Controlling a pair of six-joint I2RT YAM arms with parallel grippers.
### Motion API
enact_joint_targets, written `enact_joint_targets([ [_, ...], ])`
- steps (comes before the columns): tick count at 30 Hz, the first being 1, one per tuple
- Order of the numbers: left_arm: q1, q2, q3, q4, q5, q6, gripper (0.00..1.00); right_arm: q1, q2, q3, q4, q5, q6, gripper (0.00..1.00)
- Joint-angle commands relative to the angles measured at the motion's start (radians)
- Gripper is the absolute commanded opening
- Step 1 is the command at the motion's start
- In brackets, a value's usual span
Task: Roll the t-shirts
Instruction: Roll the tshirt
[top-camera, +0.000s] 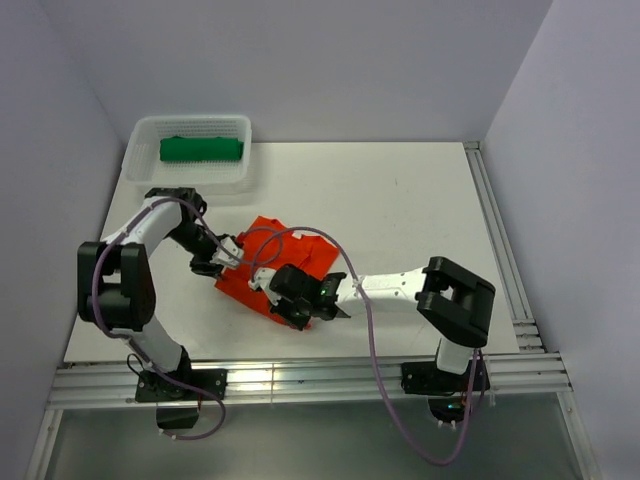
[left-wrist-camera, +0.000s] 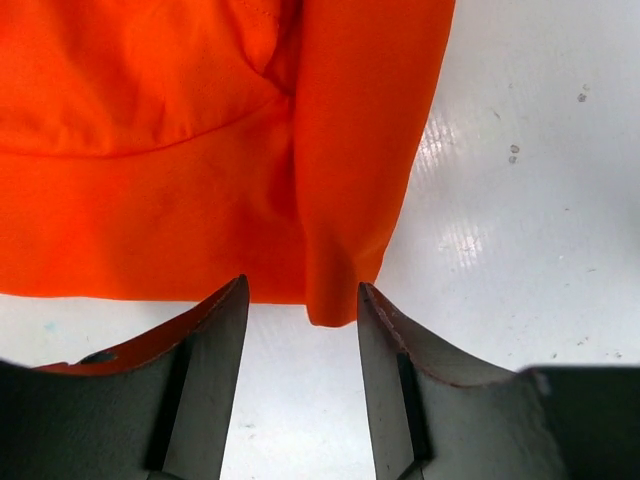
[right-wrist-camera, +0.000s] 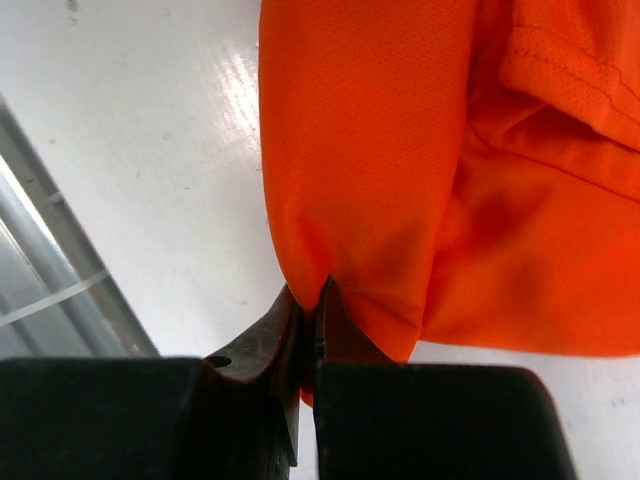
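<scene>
- Right jaws pinch the orange t-shirt at its near edge.
- Left jaws, spread, flank a fold at its left edge.
- Bare white table stretches far and right.

The orange-red t-shirt lies folded on the table, the green t-shirt rolled in the basket.

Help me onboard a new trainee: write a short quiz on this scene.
1. True or false: the green cloth t-shirt lies in the white plastic mesh basket.
2. The right gripper is: A) open in mid-air; B) shut on the orange-red cloth t-shirt; C) holding the basket.
3. Fill in: the left gripper, at the orange-red t-shirt's folded corner, has its jaws ____.
Key: 1 true; 2 B; 3 open.
</scene>
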Motion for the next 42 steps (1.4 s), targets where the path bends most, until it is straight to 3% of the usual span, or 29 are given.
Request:
enact_joint_targets([
  [1, 0.012, -0.108, -0.077, 0.029, 0.049, 0.084, 0.53, -0.064, 0.044, 0.035, -0.046, -0.241, 0.010, 0.00],
  [9, 0.009, -0.308, -0.298, 0.184, 0.032, 0.147, 0.53, -0.227, 0.173, 0.107, -0.089, -0.590, 0.044, 0.00],
  [17, 0.007, -0.503, -0.498, 0.405, 0.047, 0.201, 0.54, -0.368, 0.218, 0.063, 0.003, -0.833, 0.122, 0.00],
  [23, 0.007, -0.479, -0.454, 0.392, 0.090, 0.170, 0.56, -0.419, 0.249, 0.086, -0.031, -0.956, 0.134, 0.00],
  [32, -0.002, -0.514, -0.524, 0.491, 0.107, 0.201, 0.61, -0.457, 0.347, 0.182, -0.132, -1.183, 0.150, 0.00],
  [42, -0.114, -0.476, -0.569, 0.572, 0.040, 0.109, 0.62, -0.482, 0.382, 0.219, -0.154, -1.209, 0.183, 0.00],
])
